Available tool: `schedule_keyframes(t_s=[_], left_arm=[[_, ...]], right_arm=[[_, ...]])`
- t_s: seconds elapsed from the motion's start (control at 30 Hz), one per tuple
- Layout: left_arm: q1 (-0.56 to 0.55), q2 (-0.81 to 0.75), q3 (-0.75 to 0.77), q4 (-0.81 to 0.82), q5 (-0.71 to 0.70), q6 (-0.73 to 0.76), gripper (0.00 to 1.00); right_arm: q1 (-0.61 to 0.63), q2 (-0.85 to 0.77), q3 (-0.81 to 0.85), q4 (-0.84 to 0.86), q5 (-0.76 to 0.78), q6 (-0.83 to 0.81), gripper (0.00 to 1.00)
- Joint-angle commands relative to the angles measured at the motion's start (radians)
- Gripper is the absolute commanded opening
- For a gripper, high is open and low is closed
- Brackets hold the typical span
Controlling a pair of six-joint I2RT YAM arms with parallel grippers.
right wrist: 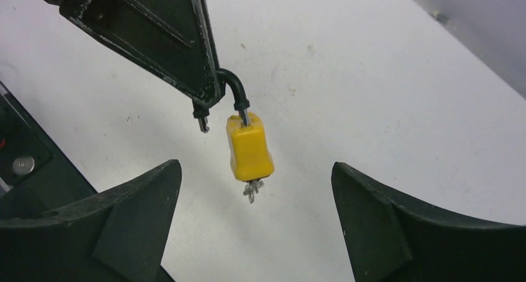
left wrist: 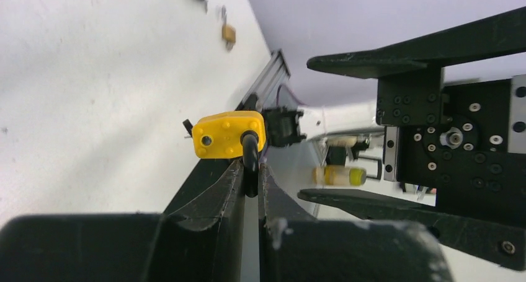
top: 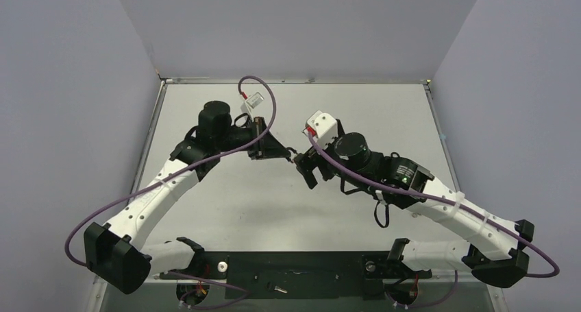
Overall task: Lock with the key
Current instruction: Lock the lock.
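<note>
Left gripper [left wrist: 250, 170] pinched shut on black shackle [right wrist: 237, 95] of yellow padlock [right wrist: 249, 149], centre frame. Key [right wrist: 252, 191] pokes from its underside. Right gripper [right wrist: 255, 166] spread wide, empty, flanking it.

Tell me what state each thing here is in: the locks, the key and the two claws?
yellow padlock: hanging, shackle open, one end free.
key: stuck in the yellow padlock's underside.
left gripper: shut on the shackle.
right gripper: open, empty.
brass padlock: lying far off, too small to judge.
</note>
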Motion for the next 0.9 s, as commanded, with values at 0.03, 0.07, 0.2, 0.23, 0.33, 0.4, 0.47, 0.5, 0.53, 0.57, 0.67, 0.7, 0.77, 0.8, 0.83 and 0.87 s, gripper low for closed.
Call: schedule_keyframes(t_s=[0.03, 0.07, 0.2, 0.23, 0.33, 0.4, 0.47, 0.5, 0.53, 0.57, 0.67, 0.7, 0.77, 0.8, 0.83, 0.87], left_arm=[[0.035, -0.119, 0.05, 0.445, -0.074, -0.198, 0.0], [0.036, -0.131, 0.052, 0.475, -0.083, -0.229, 0.0], [0.039, -0.161, 0.079, 0.62, -0.164, -0.271, 0.0], [0.041, -0.166, 0.1, 0.623, -0.178, -0.263, 0.0], [0.041, -0.18, 0.152, 0.6, -0.242, -0.237, 0.0], [0.041, -0.184, 0.193, 0.577, -0.279, -0.224, 0.0], [0.043, -0.192, 0.201, 0.587, -0.306, -0.231, 0.0], [0.043, -0.195, 0.201, 0.596, -0.31, -0.252, 0.0], [0.043, -0.196, 0.205, 0.61, -0.313, -0.263, 0.0], [0.043, -0.194, 0.21, 0.614, -0.312, -0.288, 0.0], [0.042, -0.193, 0.228, 0.632, -0.298, -0.338, 0.0], [0.043, -0.197, 0.231, 0.631, -0.295, -0.363, 0.0], [0.042, -0.197, 0.253, 0.603, -0.291, -0.371, 0.0], [0.041, -0.198, 0.261, 0.6, -0.289, -0.378, 0.0], [0.042, -0.2, 0.263, 0.6, -0.289, -0.383, 0.0], [0.043, -0.201, 0.267, 0.599, -0.289, -0.39, 0.0]], right_arm=[[-0.087, -0.112, 0.104, 0.145, -0.049, -0.043, 0.87], [-0.111, -0.126, 0.109, 0.154, -0.084, -0.044, 0.87], [-0.296, -0.135, 0.143, 0.277, -0.441, 0.012, 0.85], [-0.378, -0.126, 0.155, 0.302, -0.508, 0.04, 0.85], [-0.506, -0.047, 0.236, 0.458, -0.804, 0.205, 0.84], [-0.532, -0.009, 0.284, 0.517, -0.883, 0.263, 0.84], [-0.533, 0.004, 0.287, 0.602, -0.918, 0.318, 0.85], [-0.531, 0.007, 0.287, 0.625, -0.922, 0.343, 0.85], [-0.53, 0.015, 0.292, 0.653, -0.925, 0.35, 0.84], [-0.527, 0.023, 0.298, 0.658, -0.924, 0.353, 0.84], [-0.496, 0.068, 0.351, 0.601, -0.906, 0.301, 0.8], [-0.484, 0.078, 0.365, 0.548, -0.877, 0.249, 0.79], [-0.441, 0.089, 0.405, 0.496, -0.844, 0.184, 0.79], [-0.424, 0.093, 0.411, 0.488, -0.842, 0.17, 0.79], [-0.417, 0.101, 0.42, 0.481, -0.846, 0.167, 0.79], [-0.407, 0.103, 0.422, 0.478, -0.847, 0.166, 0.77]])
